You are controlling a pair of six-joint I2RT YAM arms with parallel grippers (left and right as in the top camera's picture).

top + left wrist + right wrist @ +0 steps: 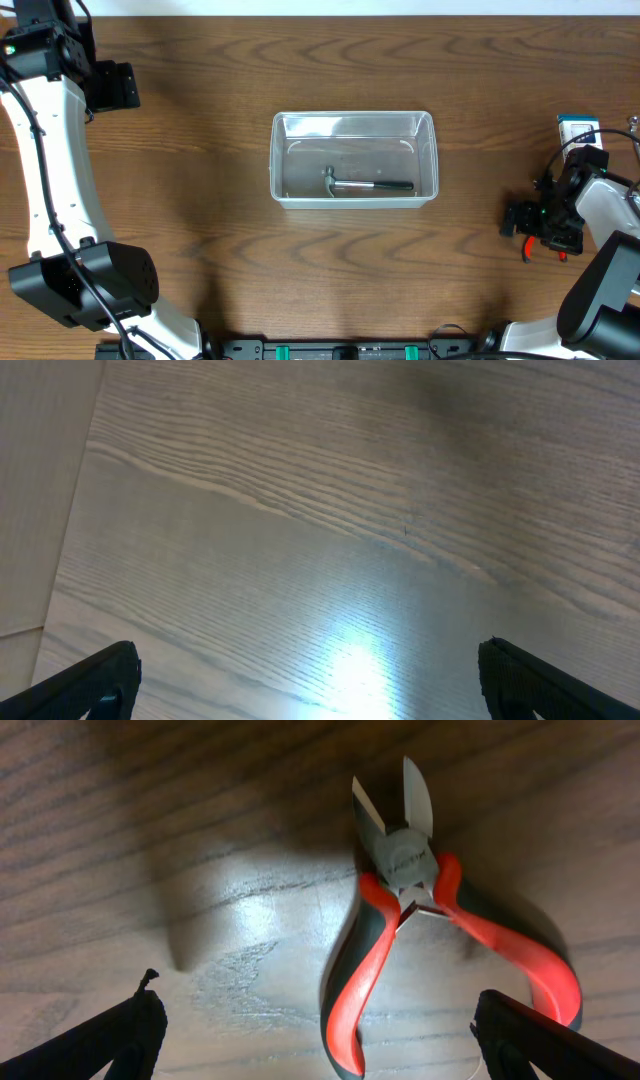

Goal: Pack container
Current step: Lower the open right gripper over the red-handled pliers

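The clear plastic container [354, 159] sits at the table's middle. A small metal tool with a black handle [368, 185] lies inside it. Red-and-black cutting pliers [415, 910] lie flat on the wood with their jaws open, directly under my right gripper [320, 1030], which is open and hovers just above them, one handle between its fingers. In the overhead view the pliers' red handles [528, 247] peek out beneath the right gripper [540, 225] at the right edge. My left gripper [310, 670] is open and empty over bare wood at the far left back corner [110, 85].
A small blue-and-white box [577, 129] stands at the far right, just behind my right arm. The table's back edge runs along the top. A lighter strip shows at the left in the left wrist view [40, 490].
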